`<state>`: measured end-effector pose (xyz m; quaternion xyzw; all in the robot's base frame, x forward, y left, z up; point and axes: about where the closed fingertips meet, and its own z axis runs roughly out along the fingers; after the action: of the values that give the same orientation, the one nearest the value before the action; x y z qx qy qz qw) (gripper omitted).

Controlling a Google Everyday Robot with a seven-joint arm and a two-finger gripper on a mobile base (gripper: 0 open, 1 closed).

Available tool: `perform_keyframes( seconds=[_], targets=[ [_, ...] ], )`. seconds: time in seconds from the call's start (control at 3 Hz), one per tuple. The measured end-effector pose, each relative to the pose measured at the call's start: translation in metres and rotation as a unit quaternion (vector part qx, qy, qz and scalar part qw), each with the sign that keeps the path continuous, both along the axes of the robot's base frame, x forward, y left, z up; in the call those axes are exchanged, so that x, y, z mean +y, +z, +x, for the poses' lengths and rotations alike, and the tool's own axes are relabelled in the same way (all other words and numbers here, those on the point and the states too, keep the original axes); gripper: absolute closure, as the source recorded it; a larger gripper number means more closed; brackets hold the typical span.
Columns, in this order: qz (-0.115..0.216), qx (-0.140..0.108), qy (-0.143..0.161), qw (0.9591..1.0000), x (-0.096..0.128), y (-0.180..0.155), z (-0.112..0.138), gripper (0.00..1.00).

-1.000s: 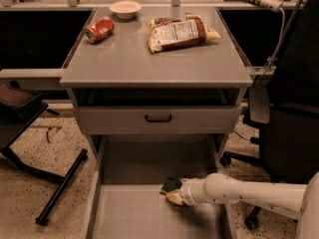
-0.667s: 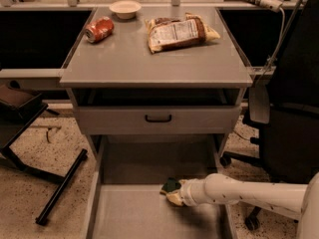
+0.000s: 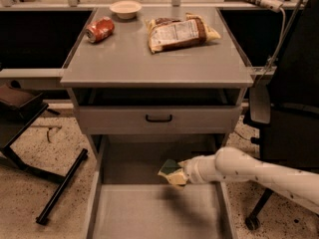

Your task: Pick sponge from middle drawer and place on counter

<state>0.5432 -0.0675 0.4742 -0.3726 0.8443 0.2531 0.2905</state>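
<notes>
The sponge (image 3: 170, 172), dark green on top and pale yellow below, is held at the tip of my gripper (image 3: 180, 176). It hangs a little above the floor of the middle drawer (image 3: 144, 213), which is pulled out at the bottom of the view. A shadow lies on the drawer floor beneath it. My white arm reaches in from the lower right. The gripper is shut on the sponge, and its fingers are mostly hidden behind it. The counter (image 3: 149, 59) is the grey cabinet top, above and behind the gripper.
On the counter lie a red can (image 3: 99, 29), a white bowl (image 3: 125, 8) and a printed snack bag (image 3: 179, 31). A closed drawer front with a black handle (image 3: 159, 118) sits above the open drawer. A dark chair (image 3: 289, 113) stands at the right and a black stand leg (image 3: 62, 185) at the left.
The gripper has risen with the sponge in it, from near the drawer floor to a little above it. Nothing on the counter has moved.
</notes>
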Motion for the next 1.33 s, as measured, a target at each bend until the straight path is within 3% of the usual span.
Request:
perform_keyframes(
  seconds=[0.33,0.67,1.0,1.33],
  targets=[
    [0.03,-0.012,0.021,0.9993,-0.01,0.092,0.052,1.0],
    [0.03,-0.012,0.022,0.9993,-0.01,0.092,0.052,1.0],
    [0.013,-0.034,0.017,0.9992,-0.017,0.101,0.045,1.0],
    [-0.021,-0.062,-0.018,0.9977,-0.044,0.13,0.022,1.0]
  ],
)
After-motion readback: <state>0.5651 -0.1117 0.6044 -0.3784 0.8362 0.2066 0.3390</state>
